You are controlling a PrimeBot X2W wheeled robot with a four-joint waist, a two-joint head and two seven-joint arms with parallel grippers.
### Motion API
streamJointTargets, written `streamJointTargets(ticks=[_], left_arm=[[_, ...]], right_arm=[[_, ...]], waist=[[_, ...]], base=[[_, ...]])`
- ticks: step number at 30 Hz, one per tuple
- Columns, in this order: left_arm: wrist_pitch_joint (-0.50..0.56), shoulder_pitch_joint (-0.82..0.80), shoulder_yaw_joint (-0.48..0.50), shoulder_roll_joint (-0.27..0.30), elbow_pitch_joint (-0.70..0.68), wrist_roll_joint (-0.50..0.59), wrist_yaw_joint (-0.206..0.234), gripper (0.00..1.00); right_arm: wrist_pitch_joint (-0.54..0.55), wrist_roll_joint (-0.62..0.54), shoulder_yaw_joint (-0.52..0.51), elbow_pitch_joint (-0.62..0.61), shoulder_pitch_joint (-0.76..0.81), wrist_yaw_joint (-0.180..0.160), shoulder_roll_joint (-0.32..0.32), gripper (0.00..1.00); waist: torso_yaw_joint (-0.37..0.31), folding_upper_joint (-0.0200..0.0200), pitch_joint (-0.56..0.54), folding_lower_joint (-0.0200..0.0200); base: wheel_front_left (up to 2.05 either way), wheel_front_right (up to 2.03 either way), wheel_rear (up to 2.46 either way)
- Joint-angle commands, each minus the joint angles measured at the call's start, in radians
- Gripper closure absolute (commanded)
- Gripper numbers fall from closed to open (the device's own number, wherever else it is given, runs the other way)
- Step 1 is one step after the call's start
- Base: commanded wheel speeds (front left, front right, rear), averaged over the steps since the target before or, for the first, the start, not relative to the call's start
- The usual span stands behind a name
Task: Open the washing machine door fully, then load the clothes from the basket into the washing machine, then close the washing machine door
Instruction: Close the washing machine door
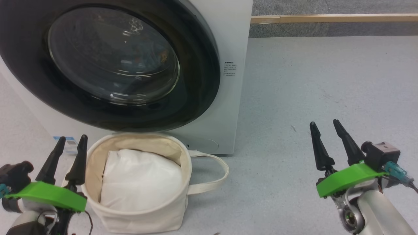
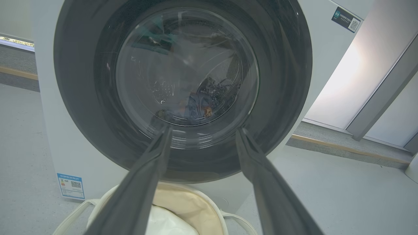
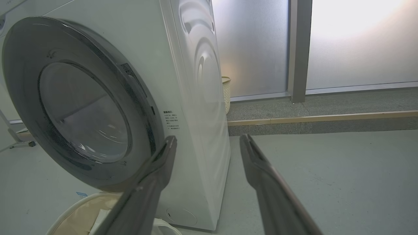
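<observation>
High head, low wrists; shared nearby door [image 1: 196,81]

No wording can be read. On the washing machine [image 2: 45,137], a blue QR-code label [image 2: 71,186] is seen lower left of the left gripper [image 2: 202,130], a dark label [image 2: 346,19] upper right.

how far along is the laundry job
Looks not yet started: the washing machine door sits shut, with the clothes still in the basket. The basket holds a white bundle. In hand: nothing, the left pincer and right pincer are open and empty. Everything seems left.
</observation>
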Motion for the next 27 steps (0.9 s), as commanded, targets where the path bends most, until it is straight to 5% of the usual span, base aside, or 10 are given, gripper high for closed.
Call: streamJointTargets(ticks=[1, 27], left_arm=[[-0.012, -0.042, 0.038, 0.039, -0.030, 0.002, -0.006, 0.00], [-0.012, -0.045, 0.038, 0.035, -0.034, 0.015, -0.006, 0.00]], right_arm=[[-0.012, -0.004, 0.016, -0.032, -0.024, 0.000, -0.004, 0.00], [-0.012, -0.006, 0.017, -0.034, -0.025, 0.000, 0.003, 0.00]], waist=[[0.000, -0.0001, 0.000, 0.0000], [0.001, -0.0001, 0.005, 0.0000]], base=[[0.00, 0.00, 0.00], [0.00, 0.00, 0.00]])
